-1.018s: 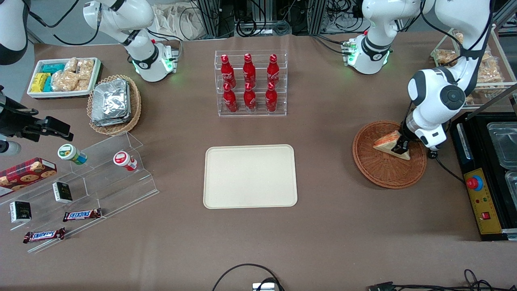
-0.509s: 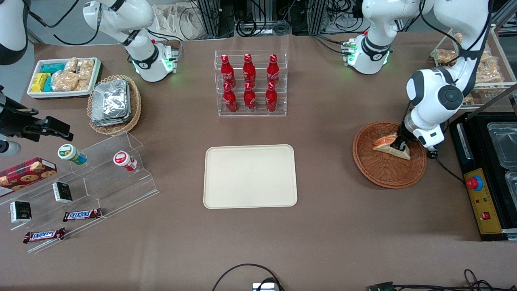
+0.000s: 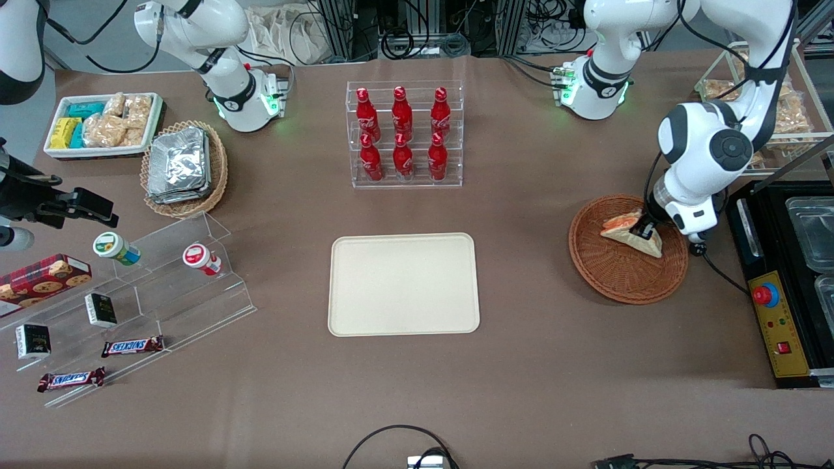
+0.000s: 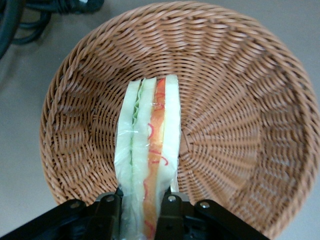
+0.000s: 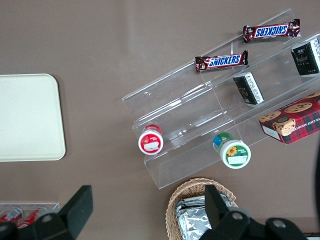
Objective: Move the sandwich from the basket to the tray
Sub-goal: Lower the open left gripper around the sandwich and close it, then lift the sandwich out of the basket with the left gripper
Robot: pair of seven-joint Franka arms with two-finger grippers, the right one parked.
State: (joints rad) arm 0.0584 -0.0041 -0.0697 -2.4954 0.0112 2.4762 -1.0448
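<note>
The sandwich [image 3: 627, 229] [image 4: 149, 150], a white-bread wedge with orange and green layers, is in the round wicker basket [image 3: 612, 277] [image 4: 240, 100] toward the working arm's end of the table. My gripper [image 3: 645, 230] [image 4: 141, 217] is down in the basket and shut on the sandwich, one black finger on each bread face. In the wrist view the wedge stands on edge between the fingers [image 4: 171, 212]. The cream tray [image 3: 404, 284] [image 5: 27, 117] lies flat at the table's middle with nothing on it.
A clear rack of red bottles [image 3: 404, 135] stands farther from the front camera than the tray. A black unit with a red button [image 3: 772, 306] sits beside the basket. Acrylic steps with snacks [image 3: 130, 306] and an oval basket of foil containers [image 3: 184, 168] lie toward the parked arm's end.
The gripper has shifted slightly away from the front camera with the sandwich in it, and the wedge has tipped so that less of its filling shows from the front.
</note>
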